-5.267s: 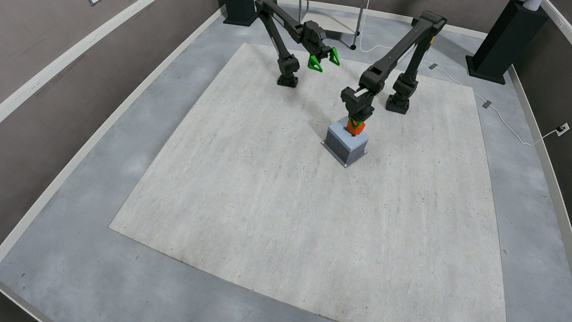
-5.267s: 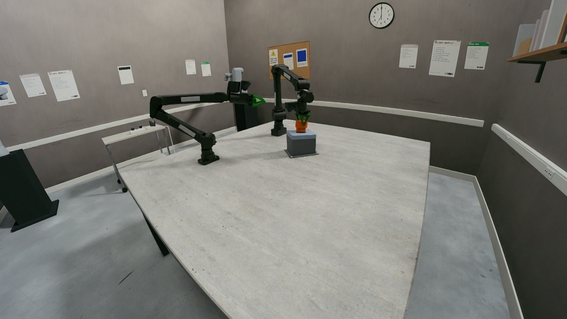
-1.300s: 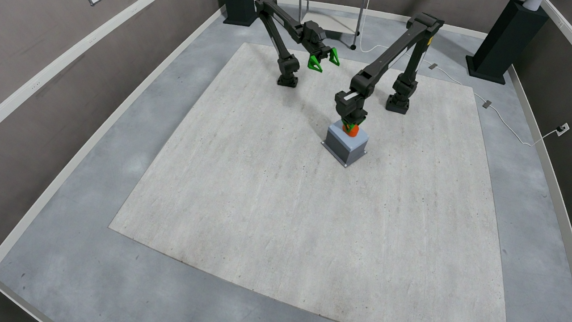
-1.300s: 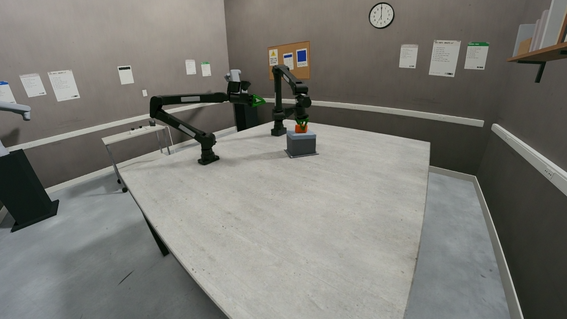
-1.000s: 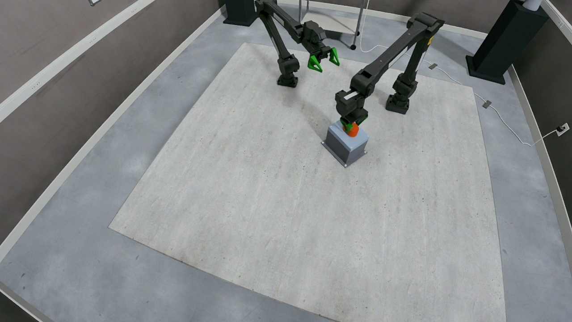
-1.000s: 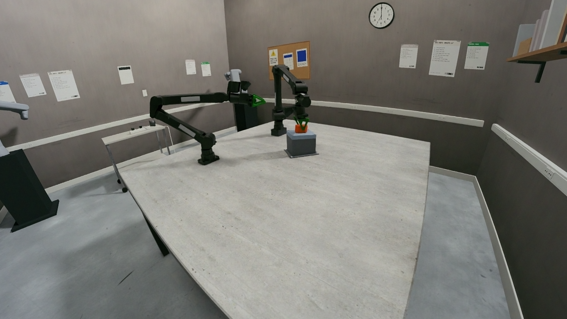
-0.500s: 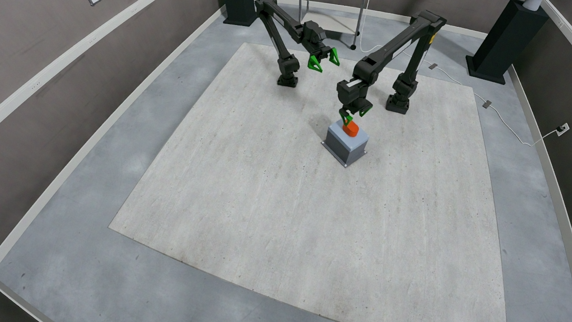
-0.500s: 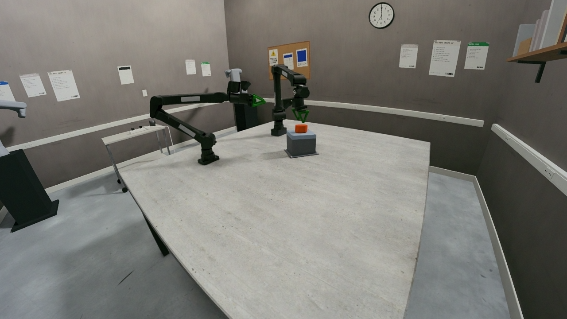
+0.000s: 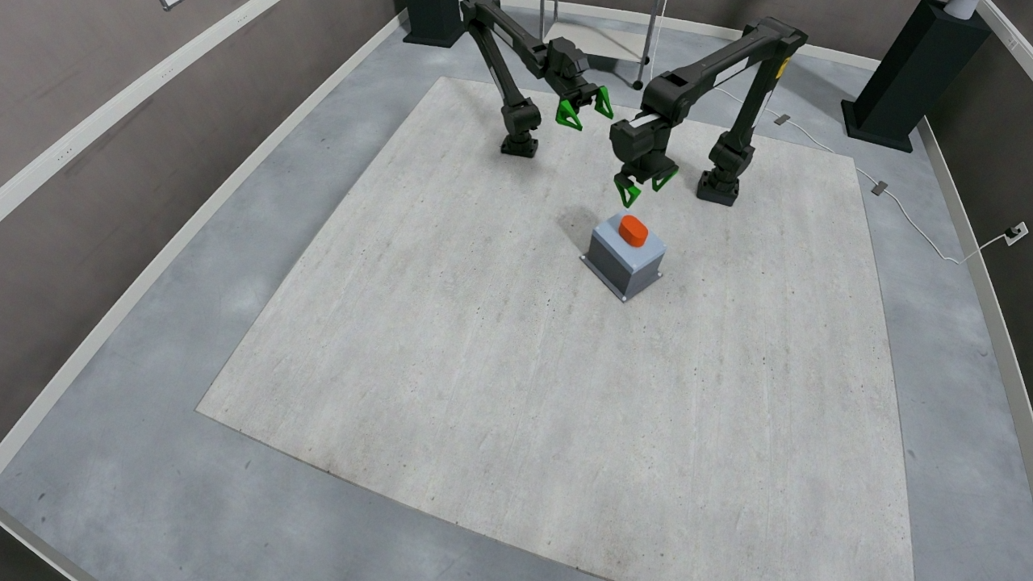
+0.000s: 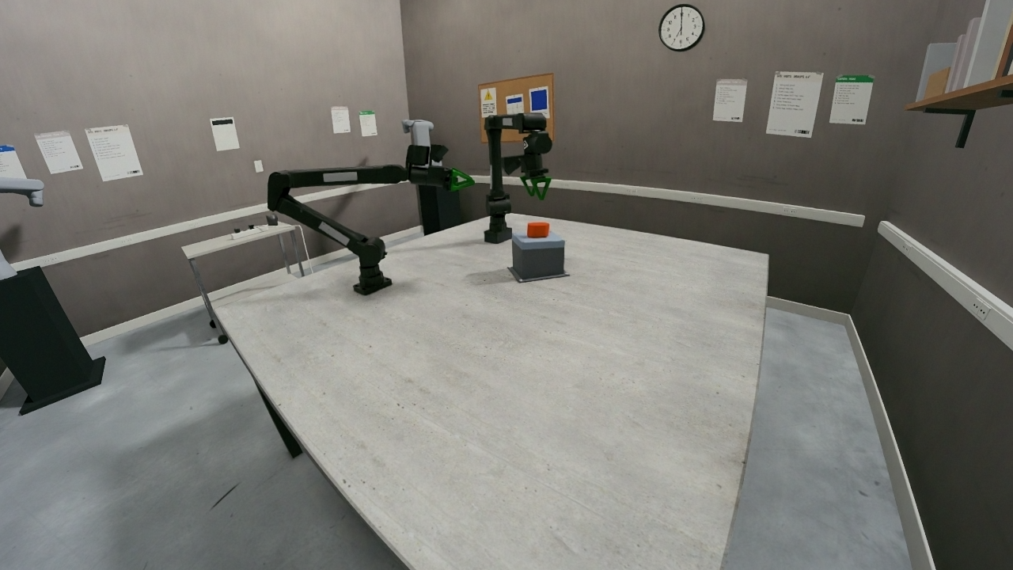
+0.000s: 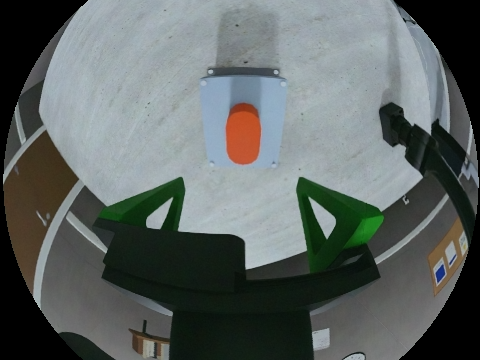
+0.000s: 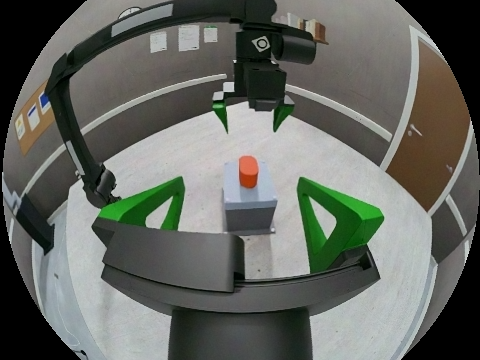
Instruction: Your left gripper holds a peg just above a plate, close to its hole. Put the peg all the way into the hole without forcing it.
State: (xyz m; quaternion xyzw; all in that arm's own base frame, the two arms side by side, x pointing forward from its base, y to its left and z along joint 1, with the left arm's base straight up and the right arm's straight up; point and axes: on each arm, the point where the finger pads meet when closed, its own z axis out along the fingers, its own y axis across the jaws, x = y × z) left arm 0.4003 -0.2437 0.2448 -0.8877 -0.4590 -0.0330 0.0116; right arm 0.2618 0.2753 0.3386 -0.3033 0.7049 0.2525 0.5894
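"Where do we find the peg?"

"We see the upright orange peg with rounded ends (image 9: 633, 231) (image 10: 538, 229) (image 11: 243, 135) (image 12: 248, 172) standing in the pale blue square plate (image 9: 650, 250) (image 10: 538, 243) (image 11: 215, 100) (image 12: 265, 192), atop a dark grey box (image 9: 606, 258) (image 10: 538, 264) (image 12: 250, 219) on the mottled light-grey tabletop (image 9: 505, 361) (image 10: 531, 368) (image 11: 140, 100) (image 12: 165, 150). Its upper part shows above the plate; we cannot tell whether it is fully seated."

"And our grippers?"

"Our black left gripper with green triangular fingers (image 9: 641, 196) (image 10: 536, 196) is spread wide above the peg, holding nothing and apart from it. Our matching right gripper (image 9: 595, 123) (image 10: 472, 182) (image 12: 240, 182) is also wide open and empty, well apart from the peg."
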